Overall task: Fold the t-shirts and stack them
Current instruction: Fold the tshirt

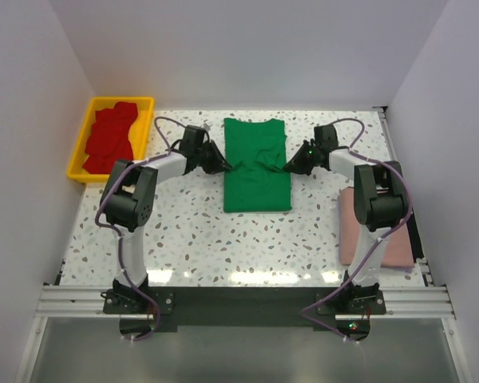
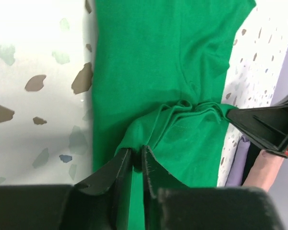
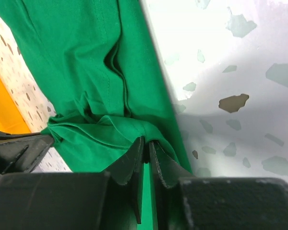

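Two grippers pinch the green t-shirt [image 1: 255, 191] mid-length: the left gripper [image 2: 137, 155] nips its edge nearer the yellow tray [image 1: 120, 100], the right gripper [image 3: 146, 143] its farther edge, bunching cloth between them. Right of the tray, the shirt lies flat, long axis parallel to the tray's long side.

Black-and-white left arm [image 1: 132, 195] and right arm [image 1: 377, 195] are extended forward, wrists turned inward. Black left gripper [image 2: 137, 154] and right gripper [image 3: 147, 142] are each clamped on the bright green cloth t-shirt [image 1: 255, 183].

Bright even light, mild glare
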`<state>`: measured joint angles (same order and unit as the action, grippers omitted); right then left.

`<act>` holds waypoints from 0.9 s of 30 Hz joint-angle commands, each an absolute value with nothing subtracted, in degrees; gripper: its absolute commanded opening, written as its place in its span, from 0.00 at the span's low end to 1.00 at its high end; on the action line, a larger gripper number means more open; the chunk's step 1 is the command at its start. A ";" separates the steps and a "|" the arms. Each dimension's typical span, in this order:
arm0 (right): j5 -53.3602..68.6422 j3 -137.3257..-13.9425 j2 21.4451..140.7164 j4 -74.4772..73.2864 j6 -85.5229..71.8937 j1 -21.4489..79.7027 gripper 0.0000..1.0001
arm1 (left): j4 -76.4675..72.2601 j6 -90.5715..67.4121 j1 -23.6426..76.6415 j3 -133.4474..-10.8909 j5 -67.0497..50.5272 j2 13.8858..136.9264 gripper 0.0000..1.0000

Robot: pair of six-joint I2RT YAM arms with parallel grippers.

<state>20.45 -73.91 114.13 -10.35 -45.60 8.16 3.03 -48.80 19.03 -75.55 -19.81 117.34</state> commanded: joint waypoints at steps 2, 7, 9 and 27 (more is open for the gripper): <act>23.46 -76.99 114.35 -6.77 -46.05 7.21 0.22 | -4.30 -48.08 17.58 -76.99 -23.55 116.37 0.28; 23.47 -80.24 112.59 -10.44 -42.38 6.50 0.48 | -4.22 -46.15 16.35 -75.85 -22.86 112.68 0.46; 22.16 -81.03 110.67 -12.12 -40.53 6.50 0.55 | -2.82 -45.18 16.26 -74.98 -21.72 110.40 0.47; 5.80 -87.25 114.50 -21.62 -29.80 20.57 0.47 | 3.16 -42.90 26.19 -83.65 -18.37 118.46 0.12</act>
<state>9.28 -82.04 111.55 -19.75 -32.67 21.82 2.63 -44.36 27.20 -78.30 -17.82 114.91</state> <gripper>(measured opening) 0.472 0.129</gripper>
